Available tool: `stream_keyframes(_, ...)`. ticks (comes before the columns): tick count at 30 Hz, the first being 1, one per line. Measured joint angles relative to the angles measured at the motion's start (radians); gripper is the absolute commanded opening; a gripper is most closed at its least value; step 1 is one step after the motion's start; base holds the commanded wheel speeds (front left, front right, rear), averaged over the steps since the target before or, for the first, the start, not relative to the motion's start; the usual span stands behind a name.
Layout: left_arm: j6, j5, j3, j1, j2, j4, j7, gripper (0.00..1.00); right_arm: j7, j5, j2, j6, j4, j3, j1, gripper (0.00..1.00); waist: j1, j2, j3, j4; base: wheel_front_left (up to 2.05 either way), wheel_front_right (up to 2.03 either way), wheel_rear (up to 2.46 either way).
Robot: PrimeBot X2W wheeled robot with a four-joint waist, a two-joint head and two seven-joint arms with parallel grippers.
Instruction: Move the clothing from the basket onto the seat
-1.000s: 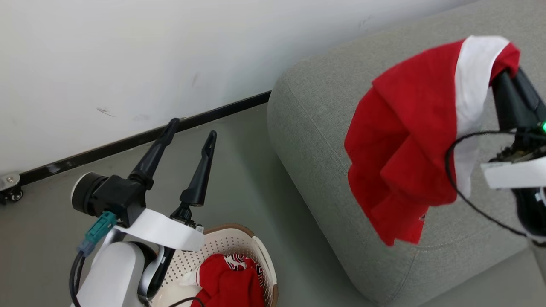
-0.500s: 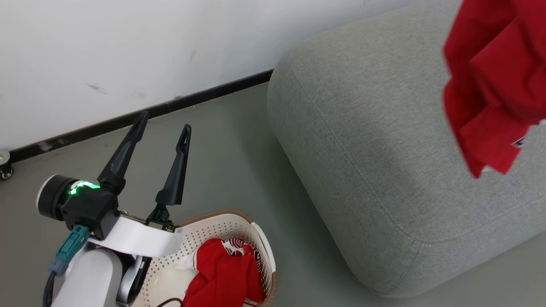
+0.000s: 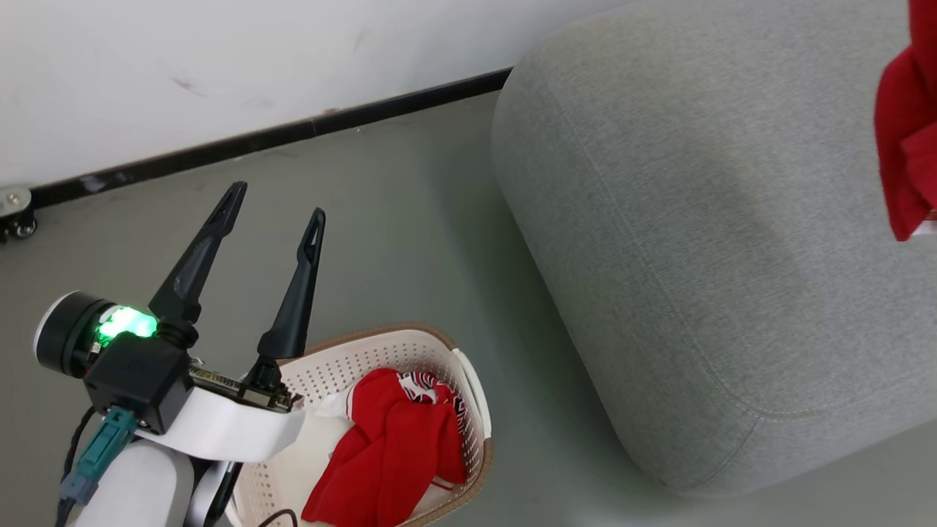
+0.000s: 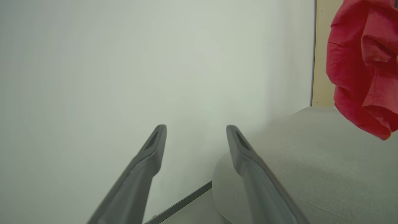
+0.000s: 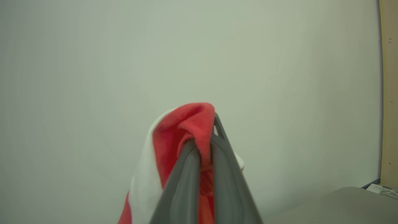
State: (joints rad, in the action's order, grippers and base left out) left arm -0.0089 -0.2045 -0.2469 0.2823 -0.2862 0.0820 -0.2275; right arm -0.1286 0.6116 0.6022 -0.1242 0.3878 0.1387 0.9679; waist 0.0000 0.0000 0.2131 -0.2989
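Observation:
A red garment (image 5: pixel 186 124) with a white band is pinched between the fingers of my right gripper (image 5: pixel 203 140), which is shut on it. Its red folds (image 3: pixel 908 146) hang above the light-grey seat (image 3: pixel 695 256) at the right edge of the head view; they also hang in the left wrist view (image 4: pixel 360 68) over the seat (image 4: pixel 326 155). More red clothing (image 3: pixel 395 446) with striped trim lies in the cream basket (image 3: pixel 366 337) on the floor. My left gripper (image 3: pixel 275 205) stands open and empty just left of the basket, with nothing between its fingers (image 4: pixel 196 129).
A white wall with a black baseboard (image 3: pixel 293 132) runs behind the basket and seat. A small caster wheel (image 3: pixel 15 216) sits at the far left by the wall. Grey floor lies between basket and seat. A beige panel (image 4: pixel 323 46) stands beyond the seat.
The head view has shifted. Against the seat, the held red garment has moved right and up, now mostly past the frame's right edge. The left gripper stays open beside the basket.

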Motion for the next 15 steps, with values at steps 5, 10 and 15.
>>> stream_keyframes(5,0.0,0.022,-0.003,0.0,-0.021,0.047,0.03,1.0,-0.002,-0.032,0.012,0.0,0.078,0.003,0.044,0.0,0.0,0.0,0.043,0.032,0.0,0.0,0.0)
stream_keyframes(10,-0.002,0.024,-0.009,0.0,-0.032,0.078,0.06,1.0,0.002,-0.065,0.0,0.0,0.131,0.002,0.073,0.0,0.0,0.0,0.08,0.059,0.0,0.0,0.0)
stream_keyframes(15,-0.009,0.027,-0.023,0.0,-0.045,0.104,0.08,1.0,0.016,-0.1,-0.001,0.0,0.202,0.004,0.092,0.0,0.0,0.0,0.118,0.083,0.0,0.0,0.0)
